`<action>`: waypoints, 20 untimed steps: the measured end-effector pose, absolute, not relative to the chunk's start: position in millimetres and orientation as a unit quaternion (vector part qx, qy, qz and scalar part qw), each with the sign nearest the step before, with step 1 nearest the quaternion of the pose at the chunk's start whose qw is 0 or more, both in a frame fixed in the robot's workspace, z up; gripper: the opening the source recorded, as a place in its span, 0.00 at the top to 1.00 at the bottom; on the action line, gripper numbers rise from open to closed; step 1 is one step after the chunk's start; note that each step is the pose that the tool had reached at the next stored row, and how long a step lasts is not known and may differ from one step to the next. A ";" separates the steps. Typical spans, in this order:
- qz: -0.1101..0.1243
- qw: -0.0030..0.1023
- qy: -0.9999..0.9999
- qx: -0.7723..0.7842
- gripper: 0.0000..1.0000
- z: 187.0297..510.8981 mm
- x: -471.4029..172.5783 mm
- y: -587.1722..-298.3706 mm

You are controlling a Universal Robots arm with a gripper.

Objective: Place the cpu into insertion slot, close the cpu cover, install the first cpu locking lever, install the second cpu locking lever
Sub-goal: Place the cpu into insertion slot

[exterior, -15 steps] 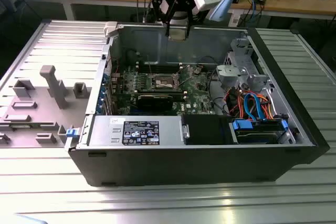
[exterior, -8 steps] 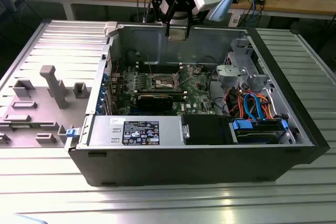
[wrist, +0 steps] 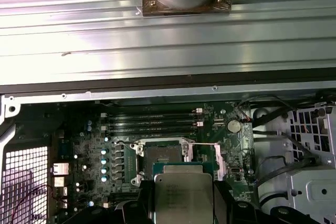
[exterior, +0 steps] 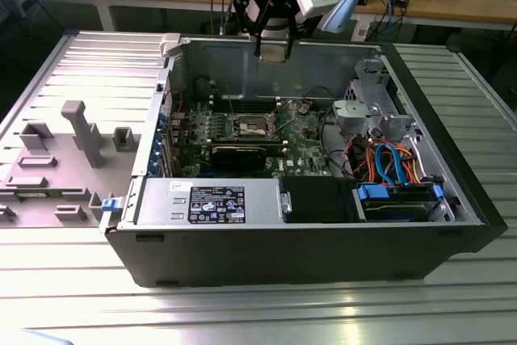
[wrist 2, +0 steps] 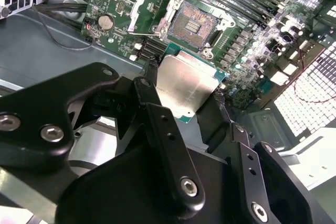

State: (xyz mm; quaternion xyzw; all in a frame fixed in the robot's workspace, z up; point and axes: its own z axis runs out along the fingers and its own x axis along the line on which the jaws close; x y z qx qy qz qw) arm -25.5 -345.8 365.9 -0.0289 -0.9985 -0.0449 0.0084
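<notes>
Second wrist view, frame centre: the pincer [wrist 2: 185,91] clamps the cpu [wrist 2: 188,81] by its edges, clear of the bare insertion slot [wrist 2: 195,24] at upper middle. Seemingly 1 of 4 steps is done.

Silver-grey top, green rim on the cpu [wrist 2: 186,85]; tan-gold contact field, dark frame on the insertion slot [wrist 2: 191,24]; green on the circuit board [wrist 2: 118,3] around it; matt black on the tool [wrist 2: 185,97]; pale grey ribbing across the worktop [exterior: 242,313]; blue and orange cables [exterior: 386,157].
</notes>
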 end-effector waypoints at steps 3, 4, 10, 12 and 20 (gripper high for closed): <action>-0.045 0.008 -0.998 -0.030 0.45 365.9 -25.5 -345.7; -0.045 0.008 -0.998 -0.030 0.45 365.9 -25.5 -345.7; -0.045 0.008 -0.998 -0.030 0.45 365.8 -25.5 -345.7; -0.045 0.008 -0.998 -0.030 0.45 365.8 -25.5 -345.7; -0.045 0.008 -0.998 -0.042 0.45 365.8 -25.5 -345.7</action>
